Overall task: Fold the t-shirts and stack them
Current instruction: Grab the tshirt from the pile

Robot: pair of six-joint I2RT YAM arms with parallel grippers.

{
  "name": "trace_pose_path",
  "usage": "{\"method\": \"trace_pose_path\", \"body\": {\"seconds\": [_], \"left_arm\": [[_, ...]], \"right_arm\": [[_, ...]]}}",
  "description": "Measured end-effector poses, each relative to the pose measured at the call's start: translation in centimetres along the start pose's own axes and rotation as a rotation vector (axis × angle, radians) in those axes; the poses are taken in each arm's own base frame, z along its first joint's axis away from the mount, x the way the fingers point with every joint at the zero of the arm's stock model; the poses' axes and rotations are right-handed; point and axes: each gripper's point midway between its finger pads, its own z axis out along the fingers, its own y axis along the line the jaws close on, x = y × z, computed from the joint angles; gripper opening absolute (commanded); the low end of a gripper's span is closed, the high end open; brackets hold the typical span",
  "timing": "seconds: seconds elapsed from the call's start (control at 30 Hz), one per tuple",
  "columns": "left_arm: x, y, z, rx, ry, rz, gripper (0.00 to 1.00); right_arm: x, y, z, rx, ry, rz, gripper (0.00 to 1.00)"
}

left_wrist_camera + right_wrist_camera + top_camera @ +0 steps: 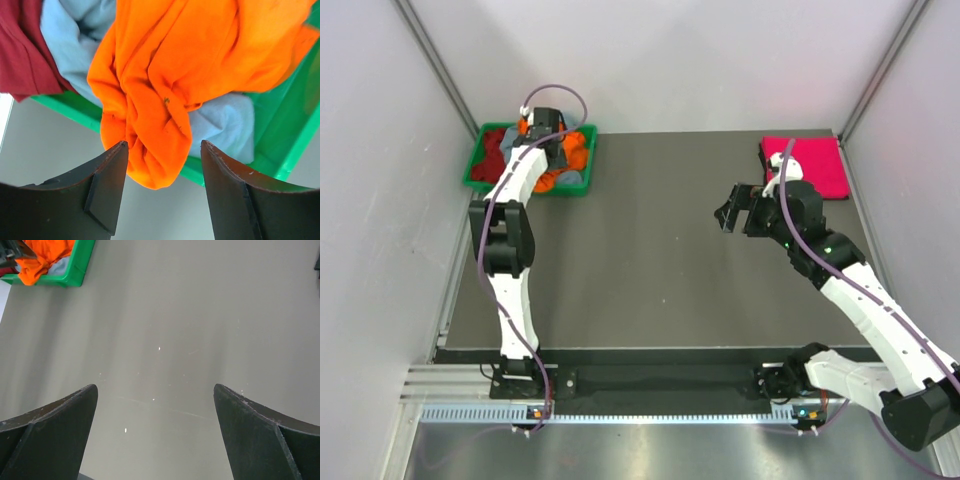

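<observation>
Pink shirt [807, 165] lies folded at upper right; three sit bunched in tray [495, 186], upper left. I hold left gripper [164, 146] spread over orange shirt [170, 75], right gripper [155, 388] spread, empty.

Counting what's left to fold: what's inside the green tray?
Orange t-shirt on top, hanging over the rim of the green tray; grey-blue t-shirt and dark red t-shirt beside and under it. Anything beneath them is covered.

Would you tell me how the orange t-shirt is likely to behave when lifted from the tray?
Probably floppy: the orange t-shirt lies crumpled in soft folds, so it should drape and unfurl. It may drag the grey-blue t-shirt bunched against it. Likely light, being thin cloth.
</observation>
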Motion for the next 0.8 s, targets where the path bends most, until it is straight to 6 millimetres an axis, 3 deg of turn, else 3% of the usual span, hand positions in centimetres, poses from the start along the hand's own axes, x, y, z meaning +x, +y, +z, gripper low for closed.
{"method": "trace_pose_path", "body": {"seconds": [0.13,0.2,0.33,0.4,0.53,0.67,0.77,0.8], "left_arm": [[1.4,0.1,1.0,-0.018,0.032,0.014,0.6],[2.1,0.1,1.8,-0.028,0.047,0.018,0.33],[3.0,0.2,2.6,-0.041,0.065,0.041,0.0],[2.3,0.2,2.3,-0.037,0.058,0.052,0.0],[-1.0,-0.9,0.9,0.022,-0.007,0.035,0.0],[-4.2,-2.6,-3.1,0.157,-0.071,0.005,0.0],[-8.0,-5.2,-10.5,0.356,-0.166,-0.051,0.0],[-9.5,-6.3,-14.2,0.446,-0.223,-0.077,0.0]], "right_arm": [[0.0,0.0,0.0,-0.003,0.001,0.0,1.0],[0.0,0.1,0.0,-0.004,0.001,0.0,1.0],[0.0,0.2,0.0,-0.013,0.003,0.003,1.0],[0.0,0.5,0.0,-0.023,0.005,0.008,1.0],[0.1,1.0,0.3,-0.05,0.011,0.019,1.0],[0.3,1.2,0.5,-0.055,0.022,0.034,1.0],[0.0,1.3,0.3,-0.055,0.022,0.042,1.0],[-0.3,1.4,0.2,-0.057,0.016,0.044,1.0]]}}
